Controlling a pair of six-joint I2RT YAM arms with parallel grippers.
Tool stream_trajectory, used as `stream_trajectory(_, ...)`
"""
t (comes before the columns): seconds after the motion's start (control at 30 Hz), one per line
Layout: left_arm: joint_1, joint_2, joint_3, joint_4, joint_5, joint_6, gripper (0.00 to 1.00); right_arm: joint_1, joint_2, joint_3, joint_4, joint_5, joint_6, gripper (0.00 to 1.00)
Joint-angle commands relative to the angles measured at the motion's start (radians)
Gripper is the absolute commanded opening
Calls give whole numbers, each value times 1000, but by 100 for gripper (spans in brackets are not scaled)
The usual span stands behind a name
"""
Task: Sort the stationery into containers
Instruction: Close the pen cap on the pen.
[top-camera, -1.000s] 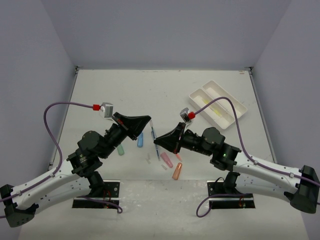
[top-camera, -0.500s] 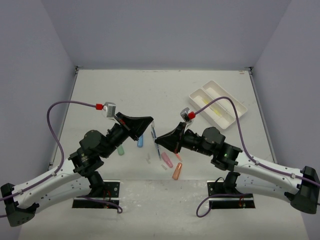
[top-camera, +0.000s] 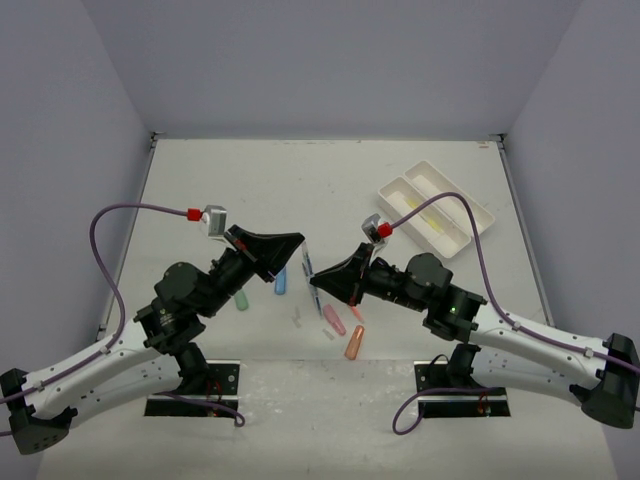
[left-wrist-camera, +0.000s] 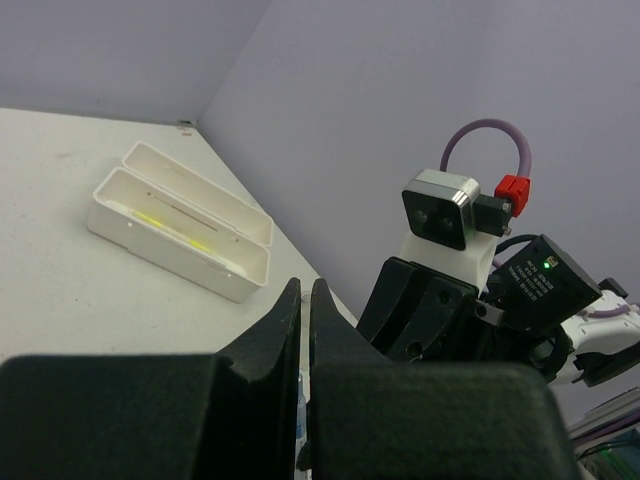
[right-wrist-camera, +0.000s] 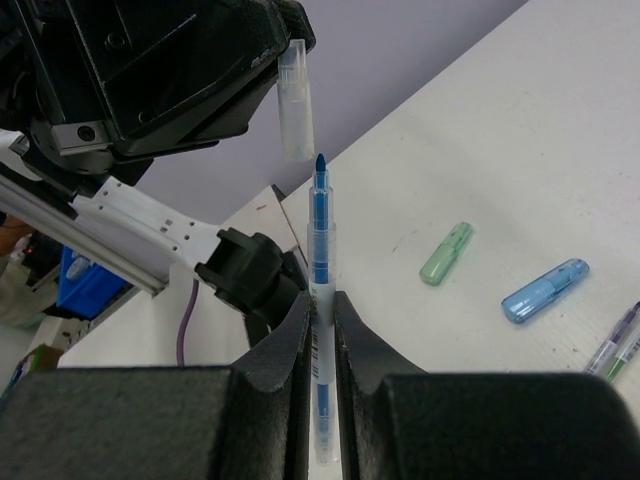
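Jaws of right pincer (right-wrist-camera: 320, 302) clamp blue pen (right-wrist-camera: 320, 235); left pincer (left-wrist-camera: 305, 292) pinches clear cap (right-wrist-camera: 294, 100) just off its tip.

Top external: high behind the arm bases, looking down on the worktop (top-camera: 250, 190).
Left wrist: low, close, facing the tray (left-wrist-camera: 180, 250).
Right wrist: close, facing the left arm (right-wrist-camera: 125, 218).
Shared: tray, top and left wrist.

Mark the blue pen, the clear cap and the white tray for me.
blue pen (right-wrist-camera: 320, 240), right wrist view, mid-barrel.
clear cap (right-wrist-camera: 296, 105), right wrist view, its middle.
white tray (left-wrist-camera: 170, 250), left wrist view, near side wall.
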Motion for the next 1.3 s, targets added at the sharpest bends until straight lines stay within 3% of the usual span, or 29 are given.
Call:
stream_trajectory(0.0,-3,-10,14,11,-35,23,0,3,-26,30,24,21,-8,0)
stream_trajectory(1.27,-3,15,-21,54,14,1,0,3,-24,84,-23,34,-18,0)
